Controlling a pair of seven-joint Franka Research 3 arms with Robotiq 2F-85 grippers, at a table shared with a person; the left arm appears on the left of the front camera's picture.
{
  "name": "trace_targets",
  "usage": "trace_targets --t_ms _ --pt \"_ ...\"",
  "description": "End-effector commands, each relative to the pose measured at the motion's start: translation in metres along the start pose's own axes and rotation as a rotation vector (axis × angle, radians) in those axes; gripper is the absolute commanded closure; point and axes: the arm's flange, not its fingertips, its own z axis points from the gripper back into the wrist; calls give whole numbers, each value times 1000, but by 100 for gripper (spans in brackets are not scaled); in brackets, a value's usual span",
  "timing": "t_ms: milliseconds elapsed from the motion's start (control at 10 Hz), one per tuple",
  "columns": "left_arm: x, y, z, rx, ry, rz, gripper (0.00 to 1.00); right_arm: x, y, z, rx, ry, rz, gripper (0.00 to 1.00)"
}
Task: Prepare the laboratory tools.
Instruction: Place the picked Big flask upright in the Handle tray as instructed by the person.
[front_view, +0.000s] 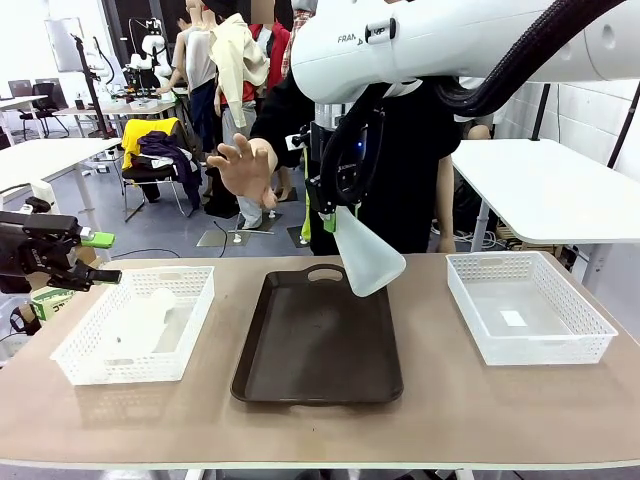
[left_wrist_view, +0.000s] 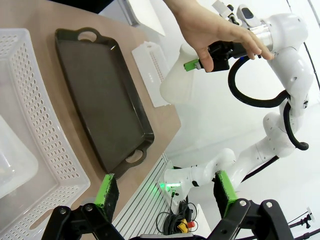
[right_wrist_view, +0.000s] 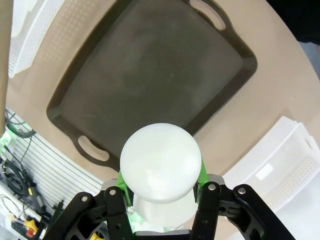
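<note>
Jaws of the right gripper (front_view: 335, 213) clamped shut on the narrow neck of a frosted conical flask (front_view: 368, 260), presumably because the neck is the one part slim enough to span. Held in the air above the near half of the dark tray (front_view: 300, 372), by its right edge, touching nothing below, and tilted with the wide base swung down and out toward the robot's side (seen base-on from the right wrist, a pale disc over the tray). Likely bound for the tray, judging by the position over it. Would need righting first so the base lands flat. Some risk of the flask swivelling in a grip on so smooth a neck.

Left gripper (front_view: 100, 257) off the left edge of the surface, just beside the left basket (front_view: 90, 372), jaws spread wide and holding nothing, green pads (left_wrist_view: 107, 192) well apart. In that basket, a second flask (front_view: 140, 322) lying on its side, untouched, probably next in line and the reason for the open jaws nearby. Right basket (front_view: 530, 352) bare but for a small pale slip on its floor.

At the far side, a person's hand (front_view: 245, 168) raised open-palmed near the right arm. Apart from the flask in the front view but overlapping the gripper in the left wrist view, so contact cannot be told. Perhaps guarding, perhaps signalling.
</note>
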Motion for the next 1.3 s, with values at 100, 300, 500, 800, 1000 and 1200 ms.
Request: trace_targets --t_ms 100,300,500,800,1000,1200 --pt "0 0 1 -19 -12 -8 0 0 0 2 -5 -2 3 100" --pt "0 0 1 -19 -12 -8 0 0 0 2 -5 -2 3 100" --pt "0 0 1 -19 -12 -8 0 0 0 2 -5 -2 3 100" --pt "0 0 1 -19 -12 -8 0 0 0 2 -5 -2 3 100" --pt "0 0 1 -19 -12 -8 0 0 0 2 -5 -2 3 100" --pt "0 0 1 -19 -12 -8 0 0 0 2 -5 -2 3 100"
